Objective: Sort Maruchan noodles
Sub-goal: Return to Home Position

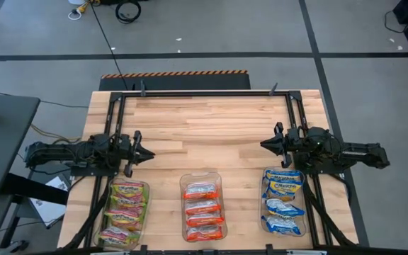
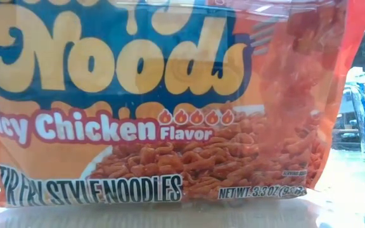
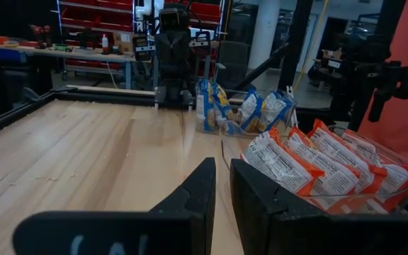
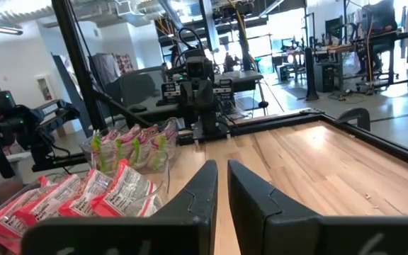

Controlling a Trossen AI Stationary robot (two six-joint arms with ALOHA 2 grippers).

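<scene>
High view: orange-red crinkly ramen packets (image 1: 203, 209) fill the middle clear plastic rectangular bin (image 1: 202, 175). Green-yellow packets (image 1: 125, 211) lie left of it and blue-and-yellow packets (image 1: 283, 202) lie right. Beyond it, to either side, hover the left gripper (image 1: 151, 153) and the right gripper (image 1: 263, 145).
Low view: an orange-red packet fills the frame.
Wrist views: both pairs of fingers (image 3: 197, 195) (image 4: 198, 193) are nearly together and empty.

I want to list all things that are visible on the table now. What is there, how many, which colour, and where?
Table: one, light wood, under everything.
Frame: one, black, around the table's edges.
Bins: three, clear, in a row along the front edge.
Green packs: about four, green-yellow, left bin.
Orange packs: about four, orange-red, middle bin.
Blue packs: about four, blue-and-yellow, right bin.
Left gripper: dark, empty, fingers close together, behind the left bin.
Right gripper: dark, empty, fingers close together, behind the right bin.
</scene>
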